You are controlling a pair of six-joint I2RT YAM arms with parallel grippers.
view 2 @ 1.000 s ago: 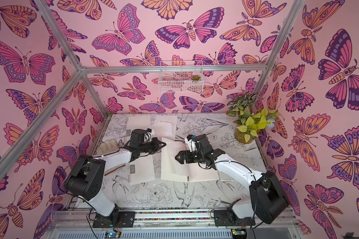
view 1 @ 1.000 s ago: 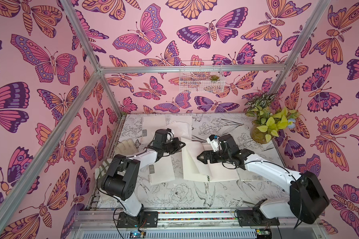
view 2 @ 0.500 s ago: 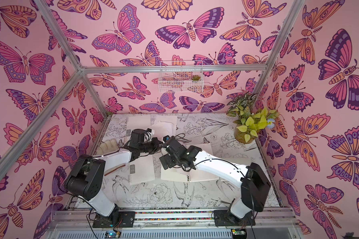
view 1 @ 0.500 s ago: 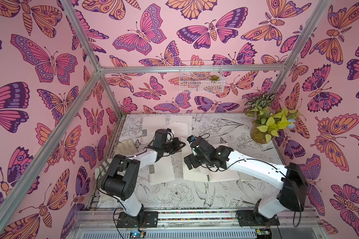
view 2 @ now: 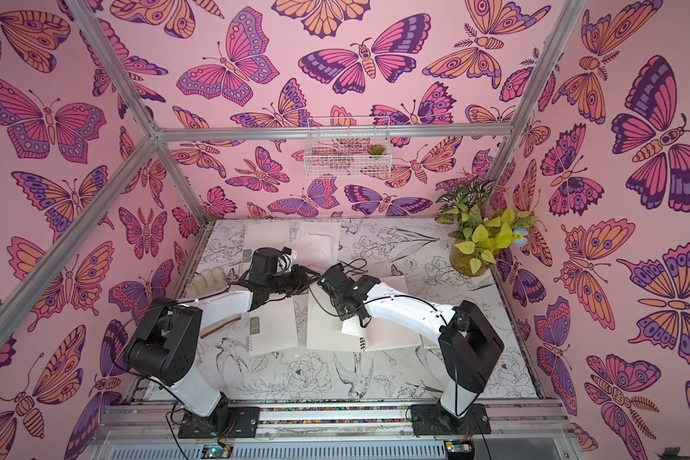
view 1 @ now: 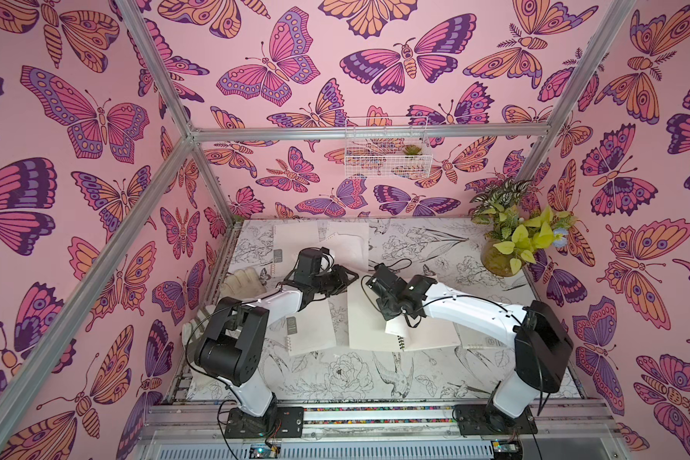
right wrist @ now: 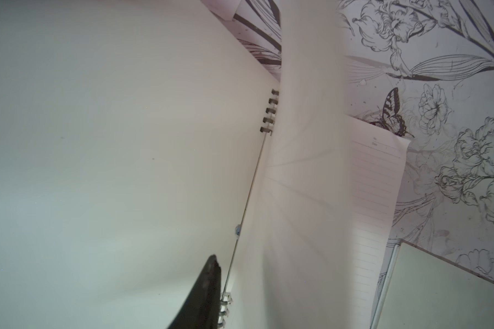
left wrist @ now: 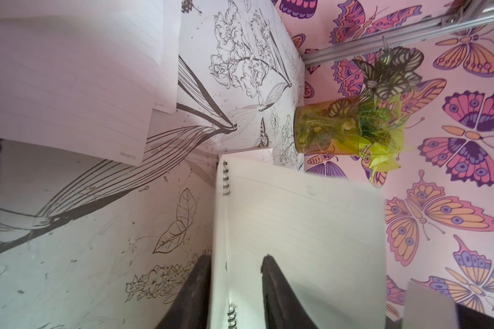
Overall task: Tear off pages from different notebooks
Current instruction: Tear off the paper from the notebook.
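**Both pincers at the open notebook**

Far left I see a knitted white glove (view 1: 243,278). Next lies a flat closed notebook (view 1: 309,332) with white rings and a small grey label, too small to read. My left pincer (left wrist: 235,257) is narrow: its dark tapered fingers (left wrist: 200,284) stand slightly apart astride the wire-ringed edge of the open notebook (view 1: 369,322). A thin lined page (right wrist: 305,199) stands curved up beside my right pincer (view 1: 371,284). Only one finger (right wrist: 207,287) shows, so I cannot tell its width. Loose pages (view 1: 347,243) lie behind, and a glass vase (view 1: 496,263) is far right.
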